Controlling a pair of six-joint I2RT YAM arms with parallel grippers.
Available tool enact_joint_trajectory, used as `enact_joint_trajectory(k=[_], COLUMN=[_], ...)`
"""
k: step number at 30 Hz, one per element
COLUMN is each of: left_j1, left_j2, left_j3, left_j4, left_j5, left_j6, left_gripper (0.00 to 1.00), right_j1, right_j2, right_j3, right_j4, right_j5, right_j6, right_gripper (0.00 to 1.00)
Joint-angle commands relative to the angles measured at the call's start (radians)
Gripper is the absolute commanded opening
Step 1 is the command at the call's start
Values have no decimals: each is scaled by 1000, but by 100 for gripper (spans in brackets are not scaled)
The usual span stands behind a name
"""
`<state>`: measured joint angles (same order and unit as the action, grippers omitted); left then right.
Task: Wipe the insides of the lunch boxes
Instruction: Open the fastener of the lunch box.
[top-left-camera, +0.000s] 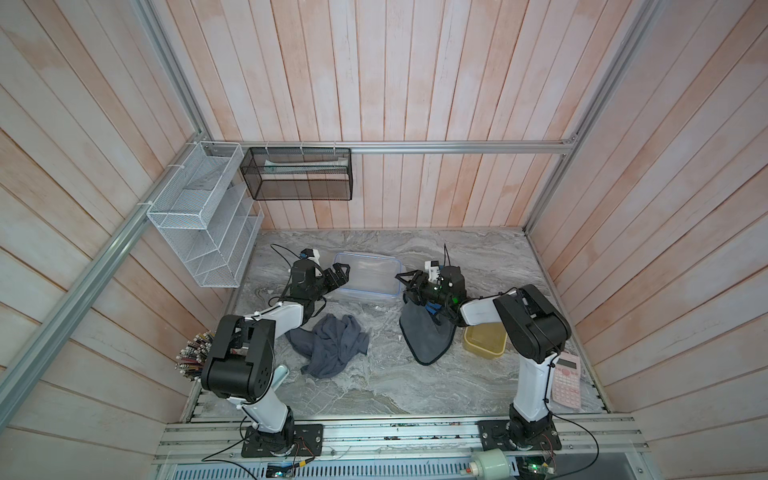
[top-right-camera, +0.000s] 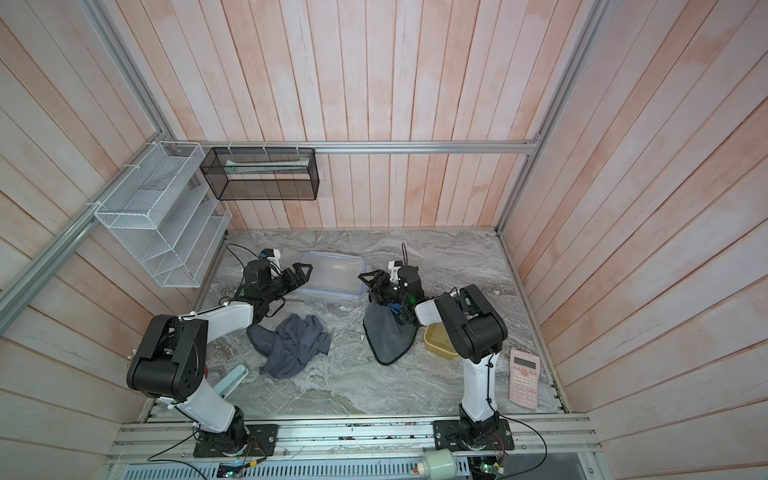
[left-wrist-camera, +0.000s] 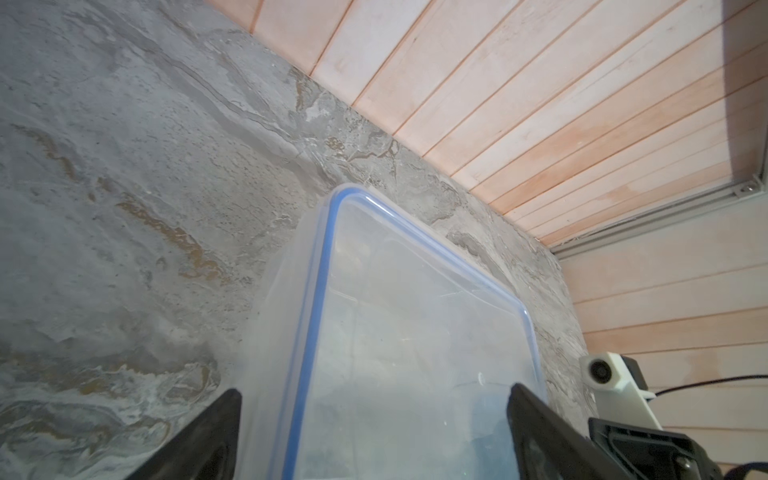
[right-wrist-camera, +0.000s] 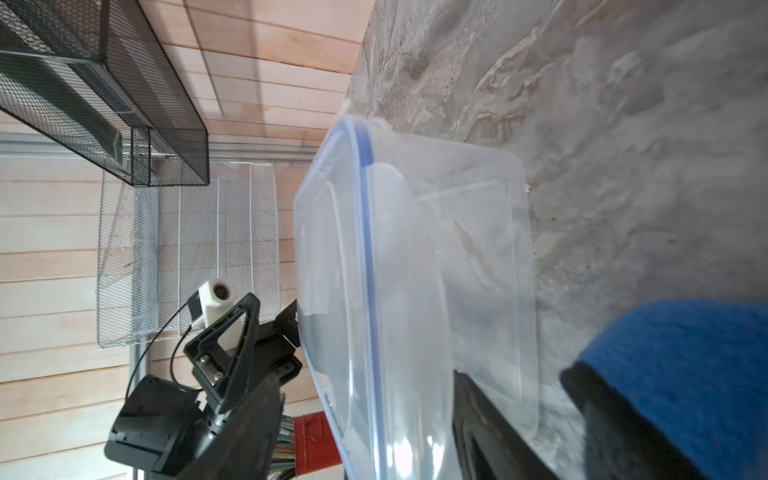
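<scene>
Top views: both showed a grey marble table (top-left-camera: 415, 386) (top-right-camera: 374, 386); everything below is placed against the clear lunch box.
Clear lunch box (top-left-camera: 368, 276) (top-right-camera: 330, 276): it sat flat on the table. A blue-rimmed lid (right-wrist-camera: 332, 249) (left-wrist-camera: 415, 332) appeared to be seated on top, so the inside was shut away.
Crumpled grey cloth (top-left-camera: 332, 345) (top-right-camera: 293, 347): it lay loose off the clear lunch box's left end, nearer the robot, and did not touch it.
Flat dark cloth (top-left-camera: 426, 338) (top-right-camera: 388, 338): it lay off the clear lunch box's right end, nearer the robot, partly under the right arm (top-left-camera: 532, 324).
Amber lunch box (top-left-camera: 484, 343) (top-right-camera: 438, 343): it stood well apart from the clear lunch box, past the flat dark cloth. It was open-topped and half hidden by the right arm (no lid for it was in view).
Left gripper (top-left-camera: 345, 276) (left-wrist-camera: 374, 390): it was at the clear lunch box's left end with its fingers spread wide, gripping nothing.
Right gripper (top-left-camera: 402, 283) (right-wrist-camera: 370, 386): it was at the opposite end, fingers parted, with the lid's edge between them in the right wrist view. No clamp on the lid could be made out.
Step in hand: this looked like lid handling on the clear lunch box. Neither cloth was held, so no wiping was under way.
Next move: it probably called for moving the right gripper to the flat dark cloth. That gripper would then pinch the cloth while the other steadied the thin-walled tub, which could slide on smooth marble.
</scene>
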<state>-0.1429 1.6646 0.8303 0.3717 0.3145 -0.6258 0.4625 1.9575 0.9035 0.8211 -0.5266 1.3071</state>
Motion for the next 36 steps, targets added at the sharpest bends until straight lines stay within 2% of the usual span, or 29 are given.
enact_joint_trajectory(k=[1, 6, 11, 14, 20, 29, 36], left_j1=[18, 62, 82, 83, 123, 129, 129], left_j2=[-15, -32, -69, -82, -83, -34, 17], left_j3=[6, 0, -17, -23, -77, -96, -102], left_j4=[-20, -51, -16, 9, 125, 217, 277], left_j5=[35, 52, 71, 96, 160, 223, 248], left_j6=[38, 8, -25, -49, -149, -230, -280], left_gripper=[98, 98, 98, 98, 99, 98, 98], right_j1=[-26, -49, -46, -36, 16, 61, 54], right_j2=[-44, -60, -104, -130, -132, 16, 114], right_j3=[5, 28, 61, 103, 189, 334, 394], right_j4=[-124, -224, -277, -311, -325, -311, -313], right_j5=[85, 114, 184, 209, 200, 104, 52], right_j6=[-69, -116, -215, -300, -405, -409, -397], right_gripper=[74, 82, 80, 72, 47, 17, 8])
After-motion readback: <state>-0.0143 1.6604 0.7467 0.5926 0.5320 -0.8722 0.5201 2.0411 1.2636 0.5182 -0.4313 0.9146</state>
